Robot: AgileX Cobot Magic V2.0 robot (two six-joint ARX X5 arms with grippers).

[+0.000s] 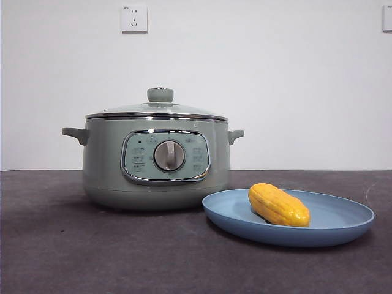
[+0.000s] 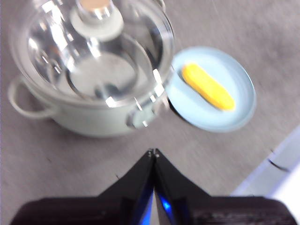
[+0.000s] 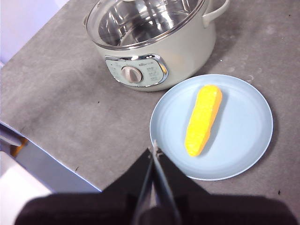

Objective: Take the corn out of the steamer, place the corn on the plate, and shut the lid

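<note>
Now | one corn (image 1: 278,205) on one plate (image 1: 343,233) | one lid (image 1: 158,109) on steamer (image 1: 104,165) | both fingers closed, empty

Both arms up and clear of the work area, neither shows in the front view. Left gripper (image 2: 153,153): jaws pressed together tip to tip, nothing between them, wrist held high, camera looking down. Right gripper (image 3: 153,149): same, jaws closed to a point, empty, hanging above the table.

The lid (image 2: 96,51) sits on the steamer (image 2: 89,112); beside it the corn (image 2: 208,86) lies on the plate (image 2: 234,117). The left tool (image 2: 153,153) is closed above the bench (image 2: 56,164).
</note>
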